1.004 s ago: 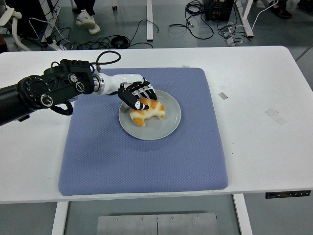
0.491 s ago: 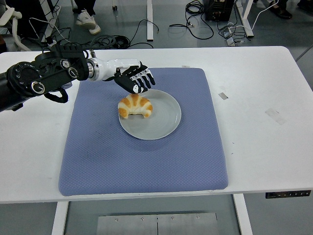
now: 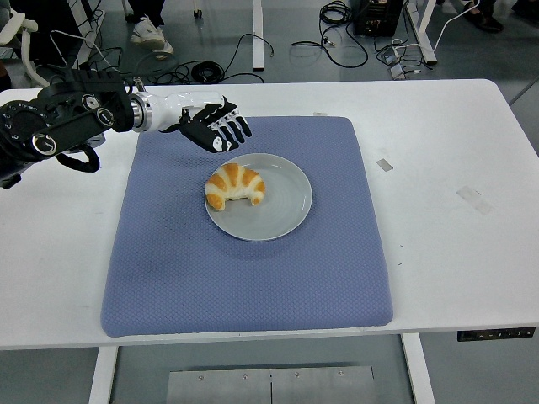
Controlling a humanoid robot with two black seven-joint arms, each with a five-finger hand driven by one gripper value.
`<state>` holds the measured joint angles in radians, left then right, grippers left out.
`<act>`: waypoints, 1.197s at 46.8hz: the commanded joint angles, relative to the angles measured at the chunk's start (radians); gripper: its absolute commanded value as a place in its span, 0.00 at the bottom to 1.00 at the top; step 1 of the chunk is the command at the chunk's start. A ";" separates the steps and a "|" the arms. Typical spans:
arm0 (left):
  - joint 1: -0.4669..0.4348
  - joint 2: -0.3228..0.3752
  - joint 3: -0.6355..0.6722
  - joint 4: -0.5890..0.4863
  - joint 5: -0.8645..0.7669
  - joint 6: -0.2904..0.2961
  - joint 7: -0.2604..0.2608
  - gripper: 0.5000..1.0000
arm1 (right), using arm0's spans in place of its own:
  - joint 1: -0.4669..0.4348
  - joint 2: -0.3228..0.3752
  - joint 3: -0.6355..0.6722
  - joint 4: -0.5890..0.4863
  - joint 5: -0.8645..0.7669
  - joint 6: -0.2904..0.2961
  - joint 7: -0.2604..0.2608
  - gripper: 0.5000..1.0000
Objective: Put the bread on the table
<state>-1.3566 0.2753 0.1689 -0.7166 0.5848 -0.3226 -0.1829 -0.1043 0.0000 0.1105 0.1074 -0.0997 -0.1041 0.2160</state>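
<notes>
**Visitor:** What is in front of us?

**Onlooker:** A wide white rectangular table (image 3: pixel 455 252), and on it a large square blue-grey fabric mat (image 3: pixel 253 286). The robot's black left arm (image 3: pixel 50 130) reaches in from the left side, over the table's far left part, ending in a white-wristed left hand (image 3: pixel 215 128) with black fingers (image 3: pixel 236 130).

**Visitor:** How is that hand set?

**Onlooker:** Its fingers are spread apart and relaxed, gripping nothing. It hangs over the far left corner of the mat.

**Visitor:** And the bread?

**Onlooker:** A golden-brown curved croissant (image 3: pixel 234 185) sits just nearer to us than the hand and slightly to its right, apart from the fingertips. It rests on the left part of a round grey plate (image 3: pixel 286 210), its left tip at the plate's rim. The plate lies flat on the mat, in front of the hand and to its right.

**Visitor:** Anything smaller?

**Onlooker:** Well to the hand's right, on bare table beyond the mat, two small pale tape patches (image 3: pixel 384 164). Beyond the table, black cables (image 3: pixel 244 50) trail on the grey floor.
</notes>
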 commanded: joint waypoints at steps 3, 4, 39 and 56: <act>0.007 -0.007 0.003 -0.001 0.001 0.000 0.000 0.38 | 0.000 0.000 0.001 0.001 0.000 0.000 0.000 1.00; 0.008 -0.008 0.003 -0.001 0.001 0.000 0.000 0.38 | 0.000 0.000 0.000 0.000 0.000 0.000 0.000 1.00; 0.047 -0.025 0.009 -0.003 0.013 0.000 -0.001 0.37 | 0.000 0.000 0.000 0.000 0.000 0.000 0.000 1.00; 0.053 -0.039 0.008 -0.003 0.013 0.005 -0.001 0.50 | 0.000 0.000 0.000 0.000 0.000 0.000 0.000 1.00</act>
<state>-1.3022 0.2348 0.1781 -0.7185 0.5983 -0.3175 -0.1825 -0.1043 0.0000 0.1107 0.1080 -0.0997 -0.1045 0.2165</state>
